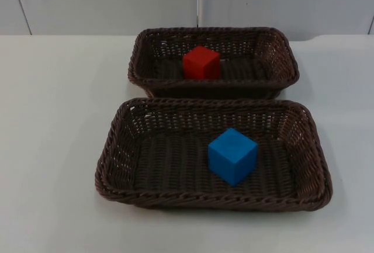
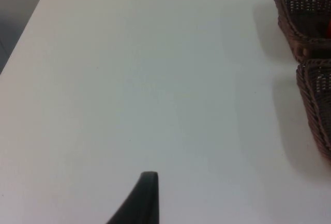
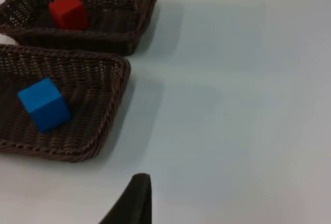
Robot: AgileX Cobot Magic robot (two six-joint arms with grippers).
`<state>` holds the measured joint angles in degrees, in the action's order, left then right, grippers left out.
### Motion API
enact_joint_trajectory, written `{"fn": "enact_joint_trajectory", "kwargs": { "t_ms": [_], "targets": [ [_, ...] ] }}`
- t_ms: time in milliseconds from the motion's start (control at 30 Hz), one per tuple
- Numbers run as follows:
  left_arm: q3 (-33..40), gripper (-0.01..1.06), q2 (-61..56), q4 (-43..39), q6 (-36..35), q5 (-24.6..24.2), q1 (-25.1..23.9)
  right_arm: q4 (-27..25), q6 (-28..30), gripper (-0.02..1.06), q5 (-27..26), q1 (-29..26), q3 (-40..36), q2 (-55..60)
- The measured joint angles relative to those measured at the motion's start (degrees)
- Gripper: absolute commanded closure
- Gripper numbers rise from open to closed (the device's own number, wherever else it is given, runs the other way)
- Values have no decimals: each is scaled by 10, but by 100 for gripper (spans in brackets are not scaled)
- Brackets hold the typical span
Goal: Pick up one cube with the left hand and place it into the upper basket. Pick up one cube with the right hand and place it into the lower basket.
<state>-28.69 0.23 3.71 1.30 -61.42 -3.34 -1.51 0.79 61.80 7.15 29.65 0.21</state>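
Note:
A red cube (image 1: 201,62) rests inside the upper dark wicker basket (image 1: 274,48). A blue cube (image 1: 232,155) rests inside the lower basket (image 1: 117,148), right of its middle. My left gripper (image 2: 147,182) hangs over bare table well to the left of the upper basket (image 2: 302,22) and the lower basket (image 2: 315,105). My right gripper (image 3: 139,182) hangs over bare table to the right of the baskets, apart from the blue cube (image 3: 44,104) and the red cube (image 3: 68,12). Nothing is seen held by either gripper.
The two baskets stand close together, one behind the other, mid-table. White table (image 1: 52,118) spreads wide on both sides of them. A grey partition wall (image 1: 105,2) closes the far edge.

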Motion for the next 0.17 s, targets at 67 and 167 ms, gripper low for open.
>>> {"fn": "enact_joint_trajectory", "kwargs": {
  "t_ms": [67,167],
  "targets": [
    [0,0,0,0,0,0,0,0,0,-1,0,-9,0,0],
    [0,0,0,0,0,0,0,0,0,-1,0,-17,0,0]
  ]
}}
